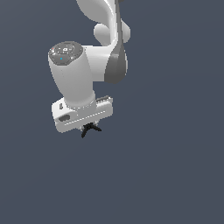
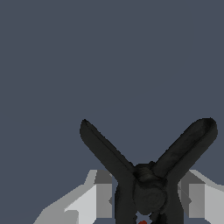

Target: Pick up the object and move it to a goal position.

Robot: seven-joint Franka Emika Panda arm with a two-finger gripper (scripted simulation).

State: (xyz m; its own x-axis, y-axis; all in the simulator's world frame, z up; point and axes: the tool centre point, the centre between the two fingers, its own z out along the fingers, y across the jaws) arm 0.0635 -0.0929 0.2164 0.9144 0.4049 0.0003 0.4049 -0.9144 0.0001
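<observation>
**Black pronged object between the fingers**

Exterior view: no writing shows. The white arm [image 1: 87, 70] hangs over plain grey ground [image 1: 175, 175]; the object [image 1: 90, 129] pokes out just beneath the gripper [image 1: 87, 124].

Wrist view: the fingers [image 2: 98, 197] sit against the object [image 2: 148, 192] on both sides, closed on it.

- Arm [image 1: 74, 78]: smooth white shell, plastic-looking, soft satin sheen with faint highlights; darker grey smooth panel at the joint.
- Cap on the arm's end [image 1: 65, 51]: grey, slightly glossy, speckled with small light marks.
- Gripper [image 1: 85, 124]: same smooth white plastic look on its body; fingers [image 2: 94, 199] flat light grey, matt.
- Object [image 2: 148, 183]: black, matt, faintly rough-edged prongs, no shine; tiny red spot, flat colour.
- Background surface [image 1: 175, 166]: uniform dark blue-grey, matt, no texture.
</observation>
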